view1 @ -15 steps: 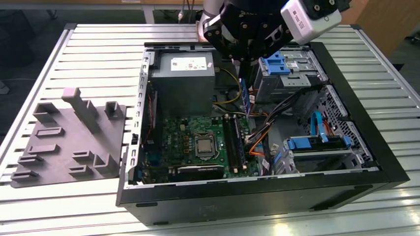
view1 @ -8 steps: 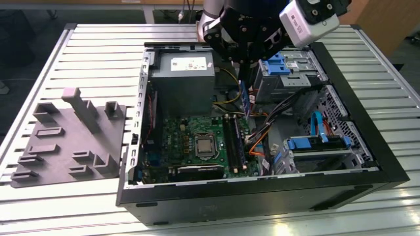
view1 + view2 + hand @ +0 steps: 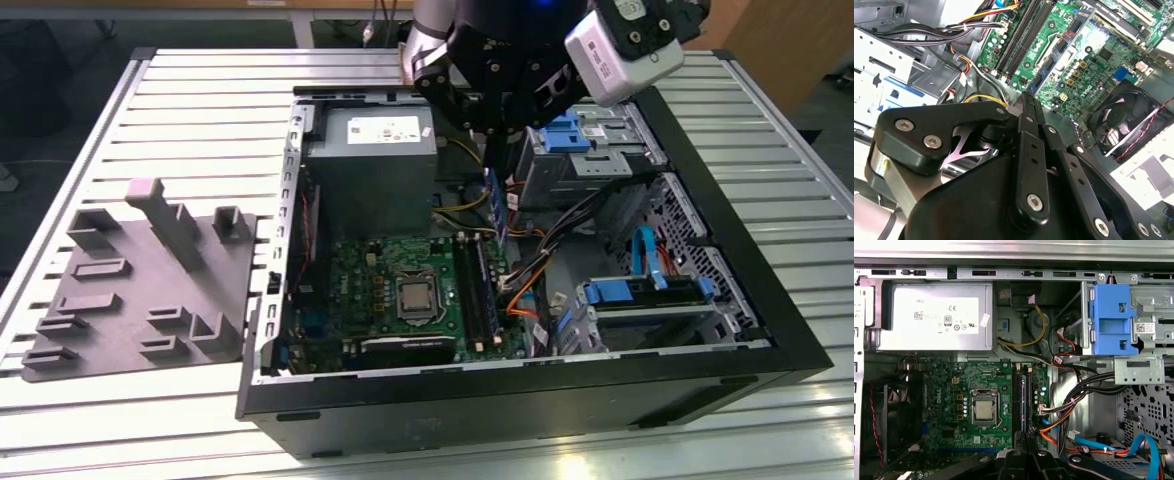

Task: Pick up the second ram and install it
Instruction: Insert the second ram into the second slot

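My gripper (image 3: 491, 162) hangs over the open computer case, shut on the second ram (image 3: 495, 205), a slim blue stick seen almost edge-on below the fingers. In the first wrist view the ram (image 3: 1023, 400) shows as a thin bluish strip running out from the gripper (image 3: 1026, 436), lined up along the dark memory slots (image 3: 1015, 400) of the green motherboard (image 3: 954, 390). It hovers above the slots (image 3: 471, 290), beside the processor socket (image 3: 418, 297). In the second wrist view the gripper (image 3: 1029, 102) has its black fingers pressed together, with the slots (image 3: 1021, 35) beyond them.
A grey power supply (image 3: 367, 160) sits behind the board. Blue drive-bay clips (image 3: 627, 292) and bundles of cables (image 3: 1064, 405) crowd the exterior view's right of the slots. A case fan (image 3: 1126, 125) sits at the board's edge. A grey holder block (image 3: 147, 290) lies outside the case.
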Action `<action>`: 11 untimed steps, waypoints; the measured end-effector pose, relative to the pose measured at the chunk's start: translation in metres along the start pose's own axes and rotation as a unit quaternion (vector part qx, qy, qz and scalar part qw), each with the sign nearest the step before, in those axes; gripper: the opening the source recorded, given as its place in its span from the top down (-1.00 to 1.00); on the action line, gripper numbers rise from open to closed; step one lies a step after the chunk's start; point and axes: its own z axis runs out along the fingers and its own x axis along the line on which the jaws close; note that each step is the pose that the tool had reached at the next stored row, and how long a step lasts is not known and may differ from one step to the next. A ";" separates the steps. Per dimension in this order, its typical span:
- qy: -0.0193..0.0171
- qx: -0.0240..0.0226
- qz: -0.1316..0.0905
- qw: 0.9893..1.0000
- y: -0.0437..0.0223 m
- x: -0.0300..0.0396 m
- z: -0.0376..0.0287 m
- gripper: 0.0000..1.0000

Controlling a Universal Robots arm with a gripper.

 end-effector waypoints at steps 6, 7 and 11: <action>0.000 0.000 0.000 1.000 -0.0002 0.0001 0.0042 0.76; 0.000 0.000 0.000 1.000 -0.0002 0.0002 0.0049 0.76; 0.000 0.000 0.000 1.000 -0.0004 0.0003 0.0078 0.76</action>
